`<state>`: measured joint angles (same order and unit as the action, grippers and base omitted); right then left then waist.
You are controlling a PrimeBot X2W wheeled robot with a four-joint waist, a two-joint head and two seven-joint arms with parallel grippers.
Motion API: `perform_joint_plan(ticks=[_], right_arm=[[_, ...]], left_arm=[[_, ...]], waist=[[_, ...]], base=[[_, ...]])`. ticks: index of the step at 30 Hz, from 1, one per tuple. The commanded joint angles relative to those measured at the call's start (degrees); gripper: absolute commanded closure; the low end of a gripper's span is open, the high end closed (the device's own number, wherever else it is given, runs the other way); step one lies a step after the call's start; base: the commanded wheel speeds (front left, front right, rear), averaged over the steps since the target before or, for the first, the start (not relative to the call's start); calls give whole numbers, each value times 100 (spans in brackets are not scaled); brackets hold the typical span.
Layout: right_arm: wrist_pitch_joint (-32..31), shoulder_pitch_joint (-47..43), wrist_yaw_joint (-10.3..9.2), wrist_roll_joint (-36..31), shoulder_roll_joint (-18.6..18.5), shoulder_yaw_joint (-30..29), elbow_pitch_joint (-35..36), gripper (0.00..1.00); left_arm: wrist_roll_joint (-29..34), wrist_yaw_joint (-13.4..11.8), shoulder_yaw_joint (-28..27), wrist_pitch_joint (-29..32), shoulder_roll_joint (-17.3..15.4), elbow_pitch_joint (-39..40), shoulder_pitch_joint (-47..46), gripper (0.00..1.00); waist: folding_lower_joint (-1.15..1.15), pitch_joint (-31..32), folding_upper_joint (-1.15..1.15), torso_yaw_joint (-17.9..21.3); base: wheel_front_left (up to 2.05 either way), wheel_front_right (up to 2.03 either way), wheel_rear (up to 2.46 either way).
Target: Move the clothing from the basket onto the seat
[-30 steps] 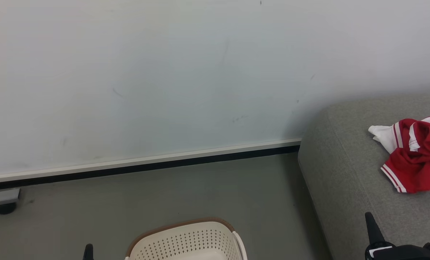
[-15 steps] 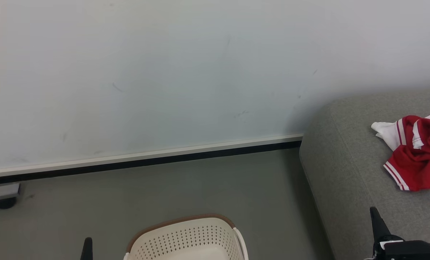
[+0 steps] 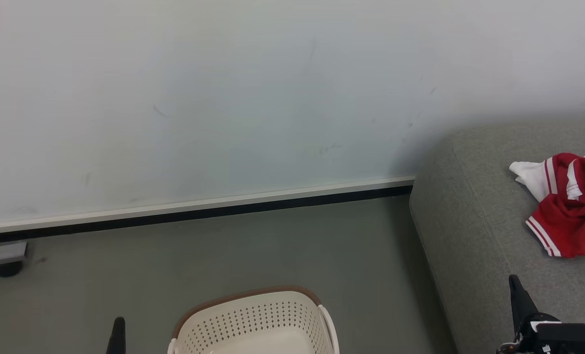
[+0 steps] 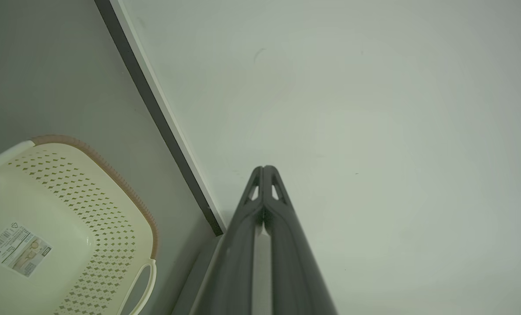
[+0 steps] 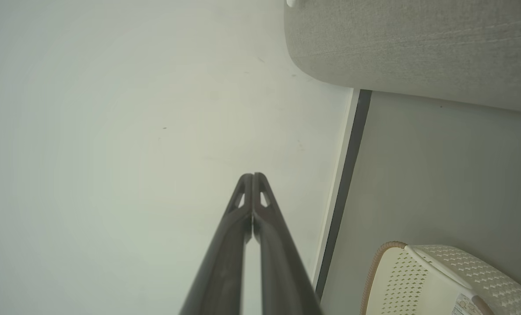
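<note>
Nearest, the 2 pincers point forward, and each has its jaws pressed together on nothing: the left pincer (image 4: 264,170) by the basket's left side, the right pincer (image 5: 252,177) over the seat's left edge. Between them on the floor (image 3: 273,246) stands the basket (image 3: 253,319). The part of its inner bottom that shows is bare except for a sticker (image 4: 17,249), with no clothing in it.

Farther right, a red-and-white garment (image 3: 572,216) lies crumpled on the seat (image 3: 469,221), near its left end and cut off by the head view's right border. It has no clear long axis. It lies ahead and to the right of the right pincer, apart from it, so the right arm is much the nearer. Behind everything runs a pale wall (image 3: 223,98).

The transfer looks done, as far as the basket can be seen.
</note>
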<state>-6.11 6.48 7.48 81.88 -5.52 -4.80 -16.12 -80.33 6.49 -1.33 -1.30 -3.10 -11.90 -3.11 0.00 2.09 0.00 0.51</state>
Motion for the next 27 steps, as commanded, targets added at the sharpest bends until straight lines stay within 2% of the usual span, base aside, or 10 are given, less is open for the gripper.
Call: perform_joint_plan(ticks=[1, 27], right_arm=[[-54, 63, 2, 125, 16, -44, 0, 100], [-414, 234, 2, 1111, 98, -428, -85, 100]], left_arm=[[-154, 35, -26, 34, -3, -10, -106, 100], [-1225, 104, -61, 228, 24, -212, -333, 100]], waist=[[0, -13, 0, -4], [0, -210, 0, -48]], base=[[0, 0, 0], [0, 0, 0]])
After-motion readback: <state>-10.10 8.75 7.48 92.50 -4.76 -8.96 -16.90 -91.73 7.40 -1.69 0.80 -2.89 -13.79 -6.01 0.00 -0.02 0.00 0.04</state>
